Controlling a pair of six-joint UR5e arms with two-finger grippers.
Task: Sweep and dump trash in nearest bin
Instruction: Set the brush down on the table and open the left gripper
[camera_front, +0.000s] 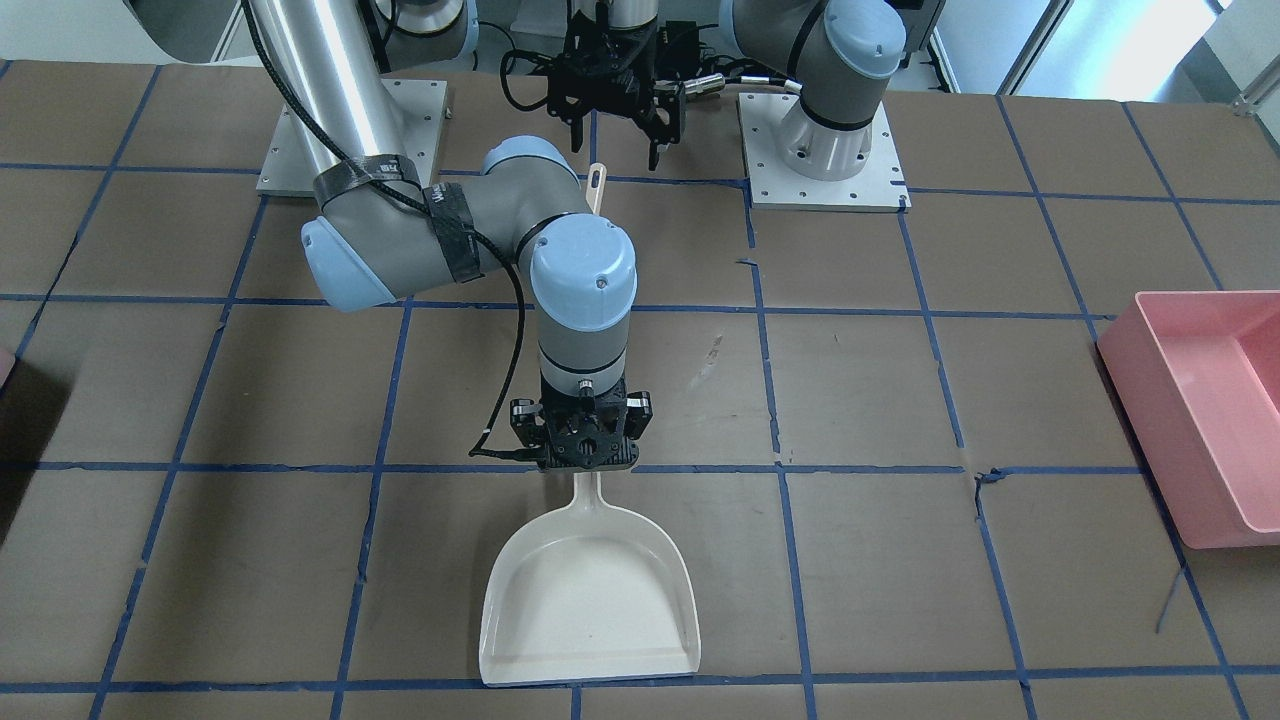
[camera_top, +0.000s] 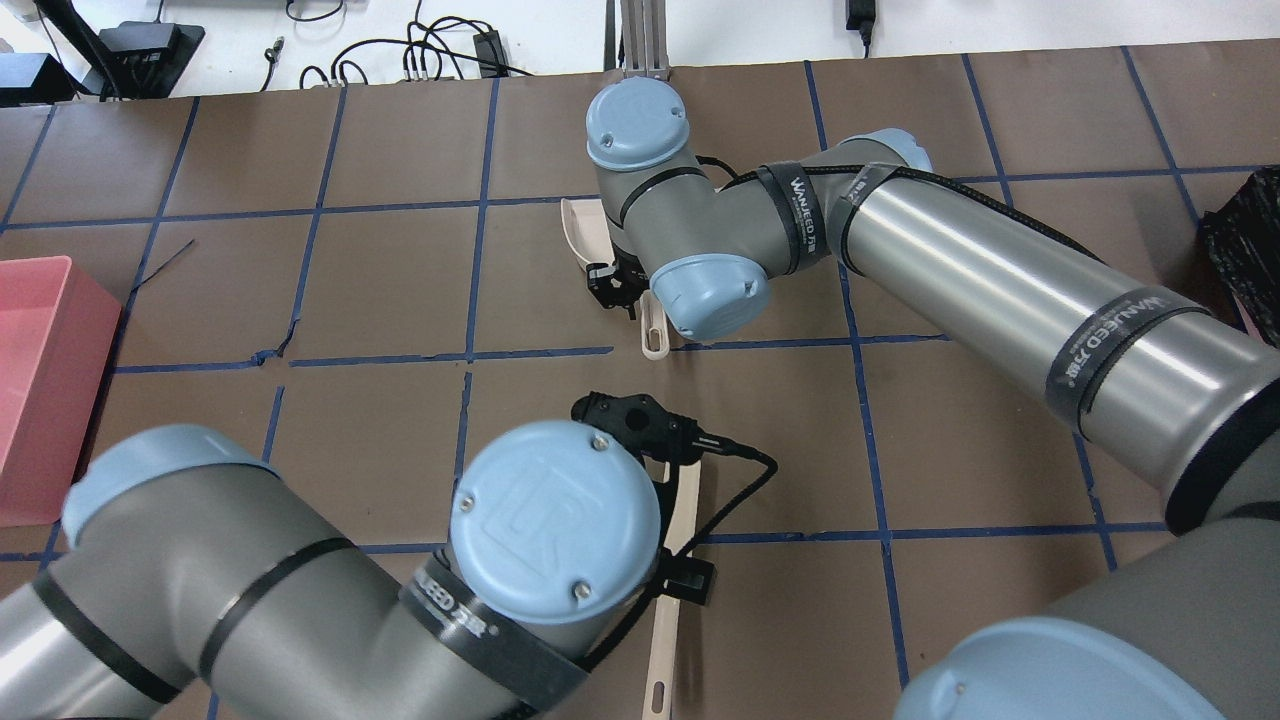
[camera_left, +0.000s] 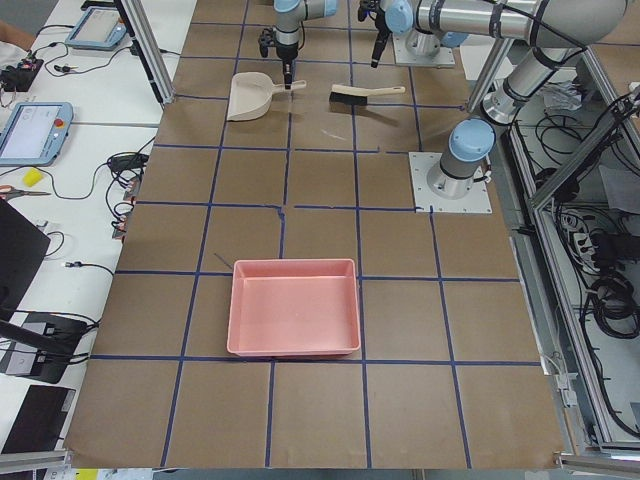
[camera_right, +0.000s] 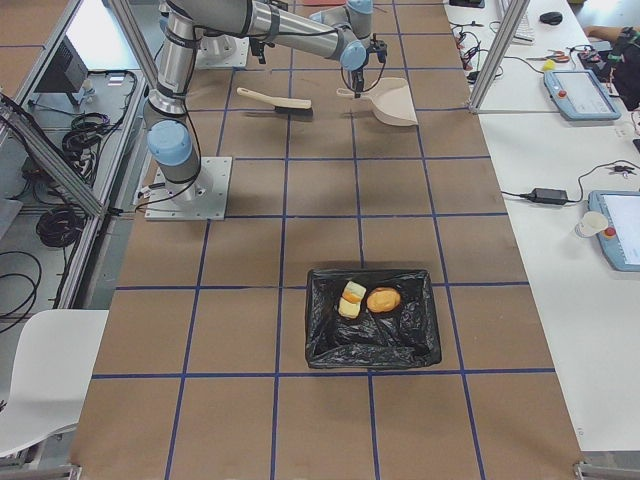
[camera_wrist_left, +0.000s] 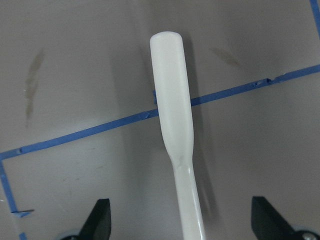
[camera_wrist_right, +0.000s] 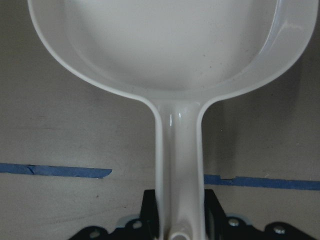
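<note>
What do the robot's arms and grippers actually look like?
The left arm and right arm are thick silver tubes with grey joints and pale blue round caps, one embossed UR. Black cables run along them under black bands printed in white. The left gripper and right gripper are black, each with two fingers.

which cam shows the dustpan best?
Exterior front-facing: the whole dustpan shows, empty, with the right gripper opening around its handle. Right wrist-mounted shows only the handle and the pan's rear. Overhead: mostly hidden. Both side views: small and far. Left wrist-mounted: none.
</note>
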